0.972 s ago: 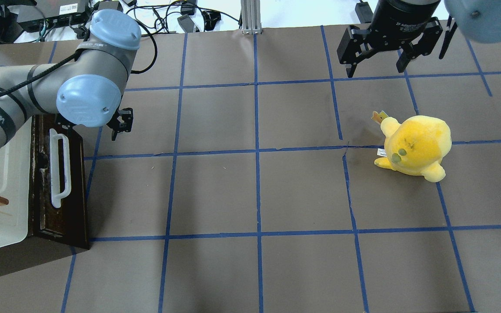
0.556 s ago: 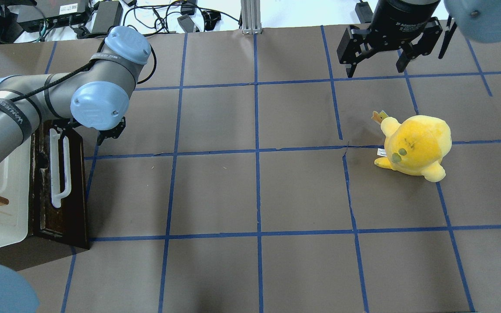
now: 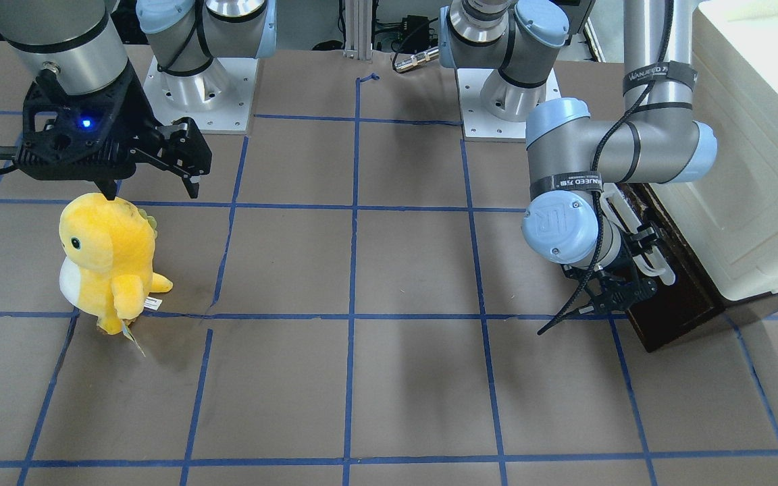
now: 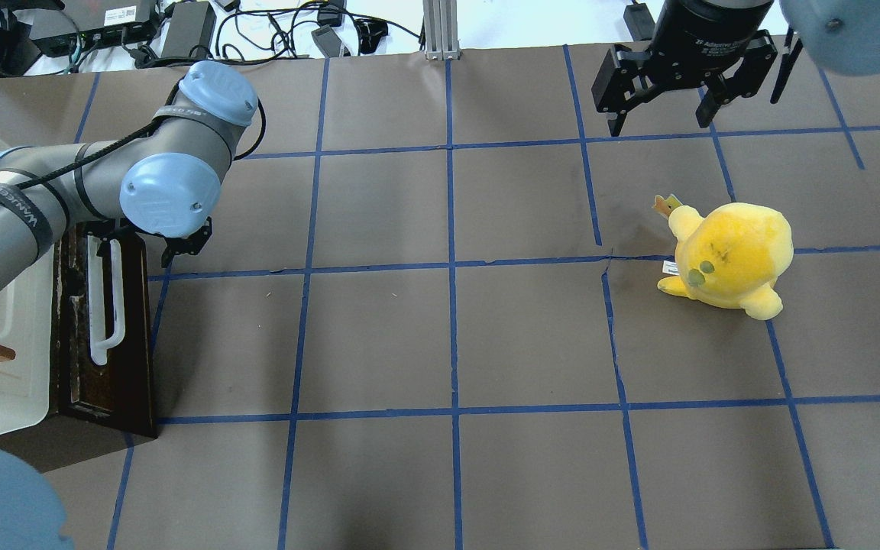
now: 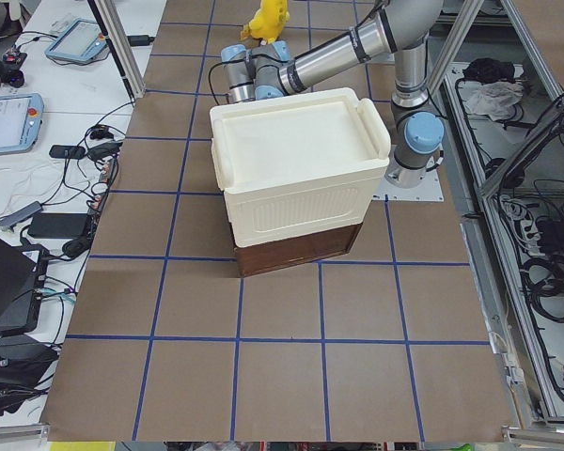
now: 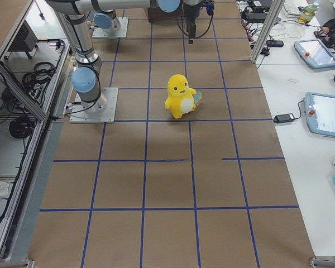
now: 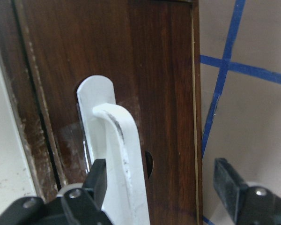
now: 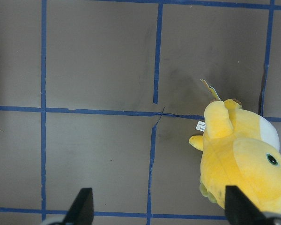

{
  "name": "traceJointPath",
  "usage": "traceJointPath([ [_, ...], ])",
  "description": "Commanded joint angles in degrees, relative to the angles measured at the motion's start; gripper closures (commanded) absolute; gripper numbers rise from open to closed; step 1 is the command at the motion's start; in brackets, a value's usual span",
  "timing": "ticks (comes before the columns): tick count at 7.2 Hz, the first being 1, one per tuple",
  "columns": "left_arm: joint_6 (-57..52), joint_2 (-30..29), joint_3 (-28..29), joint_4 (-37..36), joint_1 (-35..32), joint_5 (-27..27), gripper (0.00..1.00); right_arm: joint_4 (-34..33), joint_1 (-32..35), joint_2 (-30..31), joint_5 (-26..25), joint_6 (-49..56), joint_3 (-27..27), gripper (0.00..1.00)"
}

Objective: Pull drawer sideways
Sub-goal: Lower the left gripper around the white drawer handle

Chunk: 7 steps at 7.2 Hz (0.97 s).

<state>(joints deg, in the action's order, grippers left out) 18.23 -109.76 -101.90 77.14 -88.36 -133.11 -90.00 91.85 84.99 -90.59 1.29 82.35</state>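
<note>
Our left two-finger gripper (image 7: 161, 187) now spreads its jaws around one end of the long white bar handle (image 7: 117, 154), not yet clamped. A second ago it hung further off, so we judge the grasp is next. The dark brown wooden drawer (image 4: 131, 344) sits beneath the cream-white boxy cabinet top (image 4: 4, 382). Our right two-finger gripper (image 4: 658, 99) hangs open, well apart from that top

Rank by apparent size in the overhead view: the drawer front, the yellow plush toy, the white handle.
1. drawer front
2. yellow plush toy
3. white handle, clearly the smallest
</note>
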Motion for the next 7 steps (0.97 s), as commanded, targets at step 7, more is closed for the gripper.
traceJointPath([
  [7,2.3,1.0,-2.5,0.7,1.2,0.0,0.35,0.0,0.0,0.0,0.0,-0.1,0.0,0.0],
])
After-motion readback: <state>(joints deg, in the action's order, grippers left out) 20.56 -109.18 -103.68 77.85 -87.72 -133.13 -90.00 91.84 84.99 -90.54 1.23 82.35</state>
